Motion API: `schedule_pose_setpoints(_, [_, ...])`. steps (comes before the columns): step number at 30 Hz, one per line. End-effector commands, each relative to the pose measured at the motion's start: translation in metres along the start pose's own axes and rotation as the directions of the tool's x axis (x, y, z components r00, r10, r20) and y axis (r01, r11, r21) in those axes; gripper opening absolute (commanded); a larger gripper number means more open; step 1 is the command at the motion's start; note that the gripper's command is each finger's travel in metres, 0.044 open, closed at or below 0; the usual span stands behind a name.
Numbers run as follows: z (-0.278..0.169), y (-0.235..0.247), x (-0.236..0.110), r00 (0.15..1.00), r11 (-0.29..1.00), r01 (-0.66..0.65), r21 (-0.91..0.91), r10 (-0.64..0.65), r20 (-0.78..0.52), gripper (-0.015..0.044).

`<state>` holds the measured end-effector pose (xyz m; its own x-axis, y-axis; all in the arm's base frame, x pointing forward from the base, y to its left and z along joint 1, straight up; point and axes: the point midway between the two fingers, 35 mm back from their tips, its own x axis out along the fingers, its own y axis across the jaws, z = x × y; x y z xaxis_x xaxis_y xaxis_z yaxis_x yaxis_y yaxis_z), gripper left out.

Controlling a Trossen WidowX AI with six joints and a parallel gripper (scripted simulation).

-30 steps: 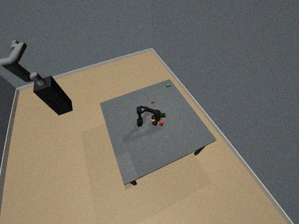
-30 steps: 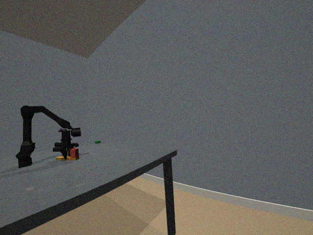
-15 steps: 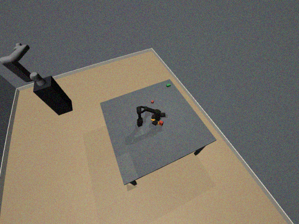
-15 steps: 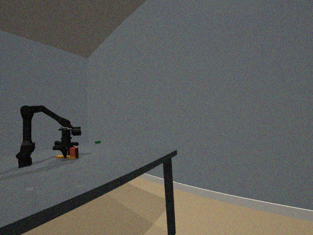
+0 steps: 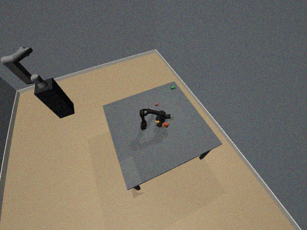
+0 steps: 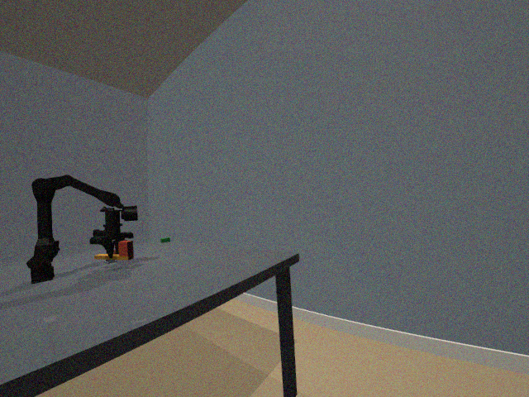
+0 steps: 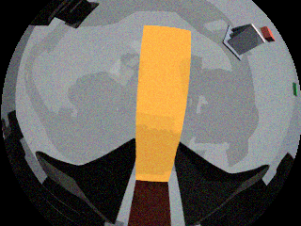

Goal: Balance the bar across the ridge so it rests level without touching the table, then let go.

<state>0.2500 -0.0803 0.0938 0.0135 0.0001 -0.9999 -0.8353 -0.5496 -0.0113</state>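
Note:
An orange bar carries a red block upright on one end; its dark red side shows at the bottom of the wrist view. My gripper is shut on the bar, one finger on each long side, near the block. The bar looks about level and a little above the table. A dark grey angular piece with pale edges, perhaps the ridge, stands off to the upper right in the wrist view; the arm seems to hide it in the top view.
A small red cube lies beyond the dark grey piece. A green block lies near the table's far corner. The arm's base stands on the table.

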Motion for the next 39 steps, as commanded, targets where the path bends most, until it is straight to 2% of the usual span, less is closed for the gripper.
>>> schedule_pose_setpoints(1, [-0.002, -0.001, -0.015, 1.000, 1.000, 0.007, -0.003, -0.007, -0.013, 0.0000])
schedule_pose_setpoints(21, [0.003, 0.003, -0.066, 1.000, 1.000, 0.006, -0.006, -0.006, -0.014, 0.0000])
schedule_pose_setpoints(39, [0.035, -0.039, -0.069, 1.000, 0.994, 0.011, 0.105, -0.010, -0.011, 0.0000])
